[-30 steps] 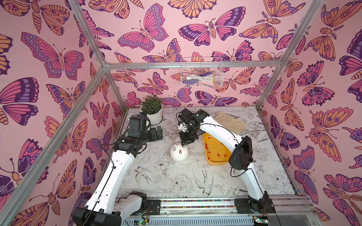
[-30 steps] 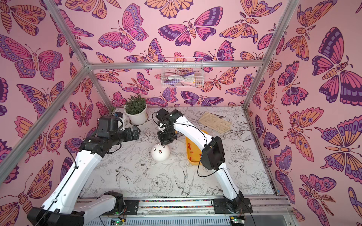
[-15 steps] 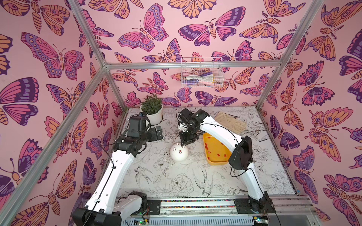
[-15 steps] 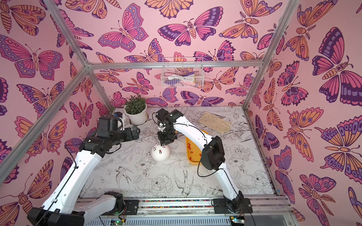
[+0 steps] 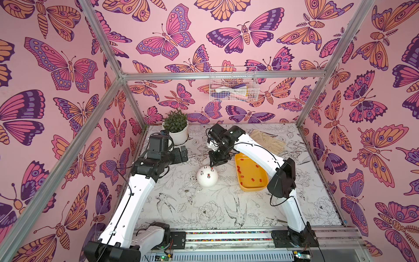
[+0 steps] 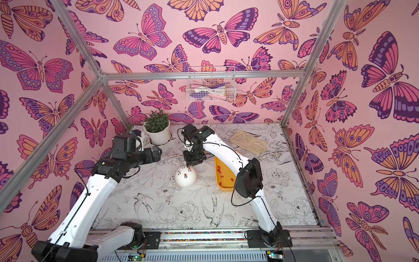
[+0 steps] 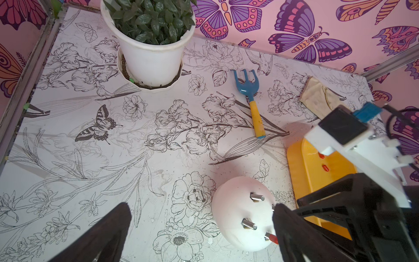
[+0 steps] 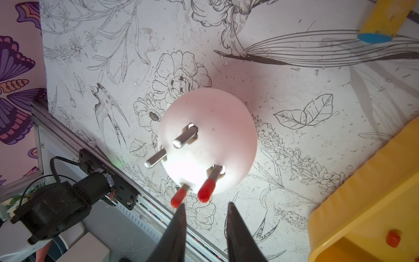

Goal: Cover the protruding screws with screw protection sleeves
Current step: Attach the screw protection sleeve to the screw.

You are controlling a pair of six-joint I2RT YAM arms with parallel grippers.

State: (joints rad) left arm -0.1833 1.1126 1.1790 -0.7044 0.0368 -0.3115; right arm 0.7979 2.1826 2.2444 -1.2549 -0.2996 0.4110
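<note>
The white dome (image 5: pixel 207 179) (image 8: pixel 210 127) sits mid-table. Two of the protruding screws stand bare (image 8: pixel 184 136) (image 8: pixel 156 158). The other two carry red screw protection sleeves (image 8: pixel 206 190) (image 8: pixel 178 197). My right gripper (image 8: pixel 206 205) (image 5: pixel 214 163) hangs just above the capped ones, jaws open a little, nothing between them. More sleeves (image 5: pixel 238 168) lie loose in the yellow tray (image 5: pixel 249 181) to the dome's right. My left gripper (image 7: pixel 200 206) (image 5: pixel 183 154) is wide open and empty, to the dome's left and behind it, looking down on it.
A potted plant (image 5: pixel 176 129) stands at the back left. A small blue and yellow rake (image 7: pixel 251 102) lies behind the dome. Beige gloves (image 5: pixel 267 140) lie at the back right. A wire basket (image 5: pixel 232 84) hangs on the back wall.
My right gripper's jaws have parted a little while staying over the dome. The left arm has not moved.
</note>
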